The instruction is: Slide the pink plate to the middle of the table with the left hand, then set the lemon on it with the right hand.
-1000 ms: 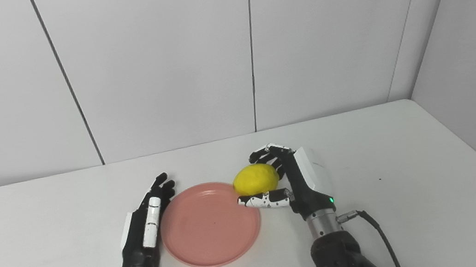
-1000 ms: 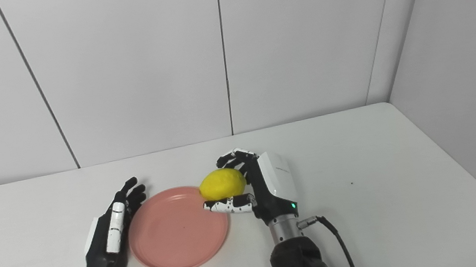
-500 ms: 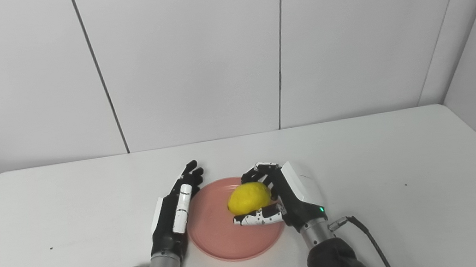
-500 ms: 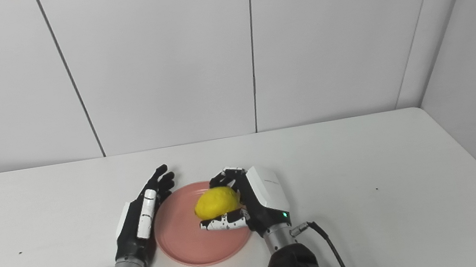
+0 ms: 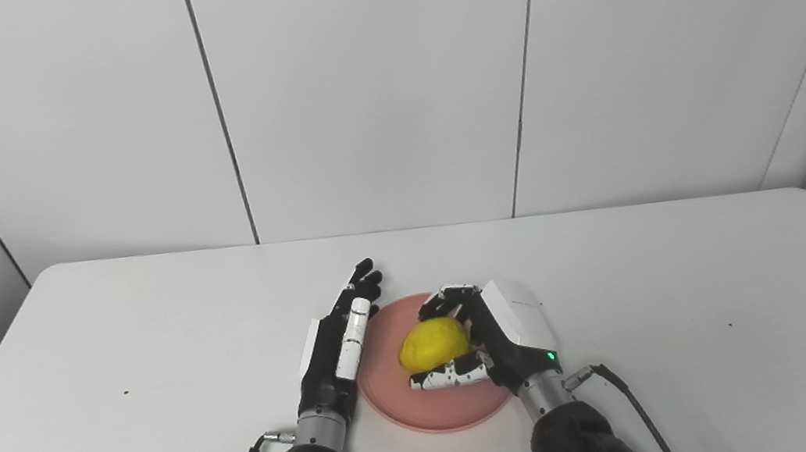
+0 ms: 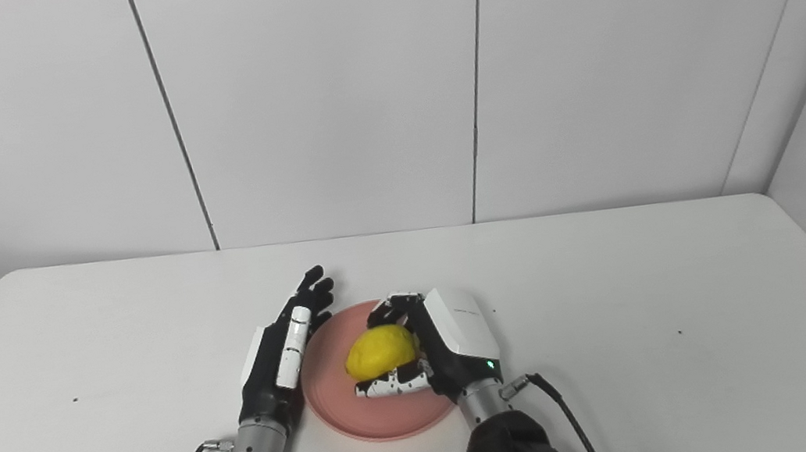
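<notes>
The right hand (image 5: pixel 501 334) curls over the round pink plate (image 5: pixel 396 400), fingers wrapped on the yellow lemon (image 5: pixel 432 343) — the left hand (image 5: pixel 333 346) lies flat beside the rim, fingers straight together.

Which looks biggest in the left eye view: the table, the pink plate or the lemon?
1. Table, by far.
2. Pink plate, partly hidden by the lemon and the right hand.
3. Lemon.

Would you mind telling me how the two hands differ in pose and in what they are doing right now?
The left hand is open, fingers stretched flat beside the pink plate; the right hand is shut on the lemon. The left hand lies at the plate's left rim; the right hand reaches over the plate. Both come in from the near edge, flanking the plate.
</notes>
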